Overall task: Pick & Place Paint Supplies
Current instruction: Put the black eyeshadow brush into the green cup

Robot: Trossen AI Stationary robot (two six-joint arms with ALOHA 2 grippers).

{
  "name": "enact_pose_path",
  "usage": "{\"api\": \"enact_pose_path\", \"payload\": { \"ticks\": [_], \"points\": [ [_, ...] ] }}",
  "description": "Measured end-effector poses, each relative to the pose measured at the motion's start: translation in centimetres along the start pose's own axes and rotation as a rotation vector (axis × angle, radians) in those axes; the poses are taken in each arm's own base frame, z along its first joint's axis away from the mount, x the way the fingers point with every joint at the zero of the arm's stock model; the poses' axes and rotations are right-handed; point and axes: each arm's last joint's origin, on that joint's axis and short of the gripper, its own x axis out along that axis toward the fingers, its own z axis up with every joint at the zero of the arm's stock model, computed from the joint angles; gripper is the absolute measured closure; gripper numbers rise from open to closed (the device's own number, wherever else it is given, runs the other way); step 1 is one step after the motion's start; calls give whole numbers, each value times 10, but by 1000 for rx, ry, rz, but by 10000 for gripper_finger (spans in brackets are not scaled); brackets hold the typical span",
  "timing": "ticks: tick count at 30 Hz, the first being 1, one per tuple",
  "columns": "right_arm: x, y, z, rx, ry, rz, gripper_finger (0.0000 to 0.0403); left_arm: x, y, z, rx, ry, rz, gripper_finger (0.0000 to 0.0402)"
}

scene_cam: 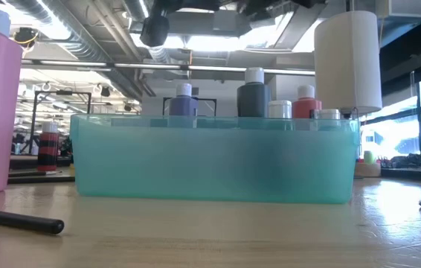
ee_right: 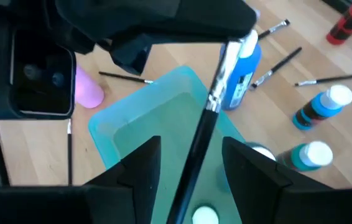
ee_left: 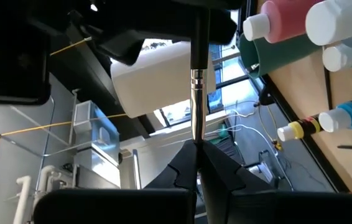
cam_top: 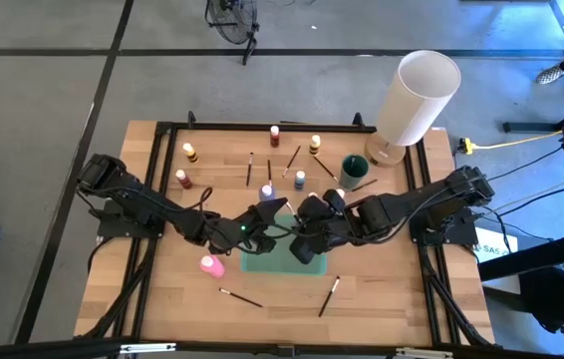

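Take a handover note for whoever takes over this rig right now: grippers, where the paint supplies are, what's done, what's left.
Left gripper: shut on a brush, above the teal bin.
Right gripper: open, fingers either side of that same brush.
Done: bin contents unclear from here.
Left: pink bottle and two loose brushes on the near table; several bottles and more brushes at the far side.

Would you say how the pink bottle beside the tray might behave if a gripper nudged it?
The pink bottle stands upright on bare wood, tall for its base, so a high push would probably tip it. Being round, it may then roll. It looks like light plastic.
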Motion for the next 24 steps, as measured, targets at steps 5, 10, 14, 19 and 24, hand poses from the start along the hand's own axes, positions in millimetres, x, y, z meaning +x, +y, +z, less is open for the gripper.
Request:
{"api": "enact_pose_path", "payload": {
  "ticks": [5,10,14,19,24],
  "points": [
    [0,0,1,-16,-6,5,228,0,-1,0,5,5,-4,399],
    [1,-1,2,-49,-25,-14,228,0,-1,0,4,0,-3,399],
    [2,-2,3,-54,-23,-17,232,0,-1,0,4,-7,-2,399],
    [3,-4,3,-75,2,-16,263,0,-1,0,2,-7,-2,399],
    [3,-4,3,-96,5,-18,313,0,-1,0,-5,-7,-2,399]
  ]
}}
